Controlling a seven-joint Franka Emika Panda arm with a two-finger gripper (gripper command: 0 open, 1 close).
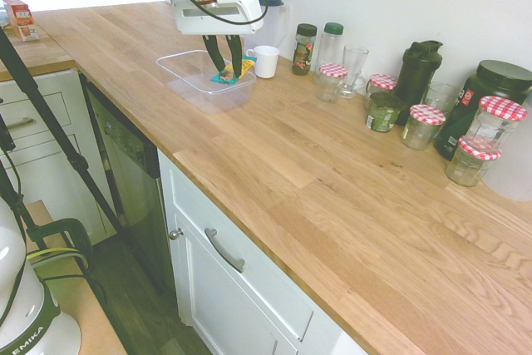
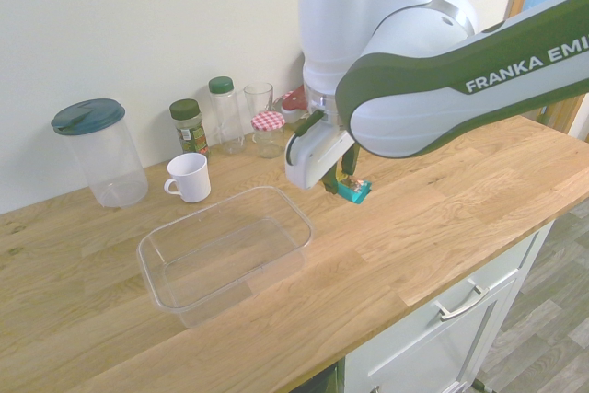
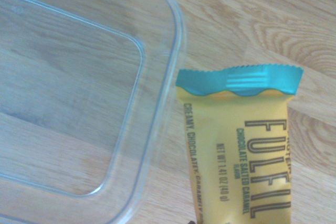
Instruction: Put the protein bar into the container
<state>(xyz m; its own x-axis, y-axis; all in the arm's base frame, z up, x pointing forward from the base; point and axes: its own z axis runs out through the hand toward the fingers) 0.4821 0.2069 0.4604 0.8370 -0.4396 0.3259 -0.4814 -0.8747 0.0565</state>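
Observation:
My gripper (image 1: 225, 62) is shut on the protein bar (image 1: 233, 76), a yellow wrapper with teal ends, and holds it hanging a little above the counter. In the second exterior view the protein bar (image 2: 355, 191) hangs from the gripper (image 2: 344, 178) just to the right of the container (image 2: 155, 244), outside its rim. The container (image 1: 176, 62) is a clear shallow tub with nothing in it. In the wrist view the protein bar (image 3: 241, 156) lies alongside the container's rounded rim (image 3: 176, 51), over bare wood.
A white mug (image 2: 189, 177) stands behind the container, and a clear pitcher with a blue lid (image 2: 97, 154) by the wall. Spice jars (image 1: 305, 47), glasses, jars with red-checked lids (image 1: 426, 125) and dark bottles line the wall. The counter's front edge (image 1: 249, 222) is near.

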